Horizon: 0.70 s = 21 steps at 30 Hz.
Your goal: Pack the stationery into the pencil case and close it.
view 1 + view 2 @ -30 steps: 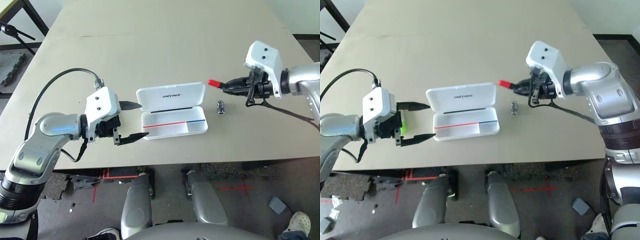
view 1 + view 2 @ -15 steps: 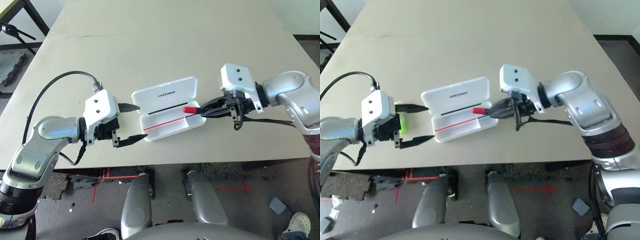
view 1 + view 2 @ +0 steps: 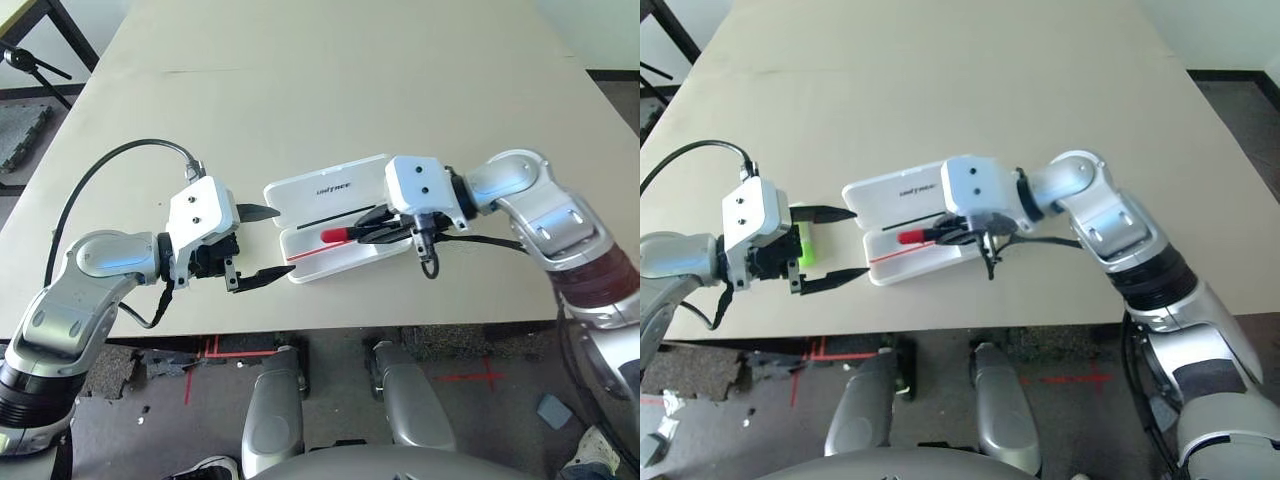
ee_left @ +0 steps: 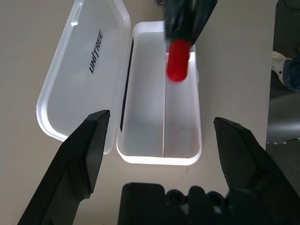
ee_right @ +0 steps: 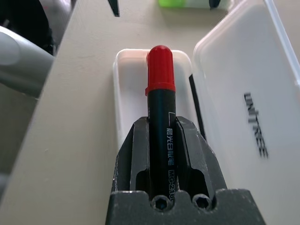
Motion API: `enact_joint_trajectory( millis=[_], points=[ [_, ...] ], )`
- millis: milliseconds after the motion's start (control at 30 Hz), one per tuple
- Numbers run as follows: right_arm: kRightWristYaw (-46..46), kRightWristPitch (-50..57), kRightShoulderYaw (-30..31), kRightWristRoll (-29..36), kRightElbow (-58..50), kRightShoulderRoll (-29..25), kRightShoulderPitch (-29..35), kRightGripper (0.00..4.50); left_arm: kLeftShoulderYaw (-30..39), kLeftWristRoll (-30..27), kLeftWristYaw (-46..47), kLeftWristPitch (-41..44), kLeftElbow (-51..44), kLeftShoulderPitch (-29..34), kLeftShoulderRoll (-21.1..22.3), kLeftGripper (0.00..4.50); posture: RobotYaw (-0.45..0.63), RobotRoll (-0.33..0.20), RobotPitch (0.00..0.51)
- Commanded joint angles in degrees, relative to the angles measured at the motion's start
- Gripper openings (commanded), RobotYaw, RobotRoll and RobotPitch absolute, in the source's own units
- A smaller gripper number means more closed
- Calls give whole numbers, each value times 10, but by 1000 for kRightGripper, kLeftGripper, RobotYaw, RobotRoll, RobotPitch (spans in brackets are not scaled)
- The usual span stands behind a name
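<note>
The white pencil case (image 3: 330,188) lies open on the table, lid flat behind its tray (image 4: 183,136). My right gripper (image 3: 375,228) is shut on the red-and-black marker (image 3: 335,235) and holds it low over the tray, red cap pointing toward my left gripper. In the right wrist view the marker (image 5: 161,108) sits lengthwise between the fingers (image 5: 136,154). My left gripper (image 3: 283,241) stands open at the case's left end with nothing between its fingers. A lime-green highlighter (image 3: 803,245) lies on the table behind the left gripper.
The case sits near the table's front edge (image 3: 400,325). Broad bare tabletop (image 3: 330,80) stretches beyond the case. A black cable (image 3: 120,160) loops off my left wrist.
My right gripper has carried the marker leftward from right of the case to over its tray. The case has turned slightly. My left gripper has barely moved.
</note>
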Motion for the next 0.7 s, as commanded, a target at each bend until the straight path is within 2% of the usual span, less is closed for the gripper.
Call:
enact_joint_trajectory(
  millis=[33, 400, 567, 700],
  points=[
    [-29, -58, 30, -47, 38, 27, -5, 525, 3, -1, 5, 4, -7, 2, 2, 4500, 26, 0, 227],
    [-74, -148, 51, -130, 118, 61, 8, 525, 4, -6, 15, 5, -13, 6, -1, 4500, 33, 0, 222],
    [-83, -138, 34, -126, 115, 72, 12, 2254, 7, -8, 21, 3, -10, 8, -6, 4500, 31, 0, 221],
    [-54, -72, 4, -75, 82, 67, 20, 3760, 9, -11, 31, 8, -10, 10, -14, 4500, 31, 0, 221]
  ],
)
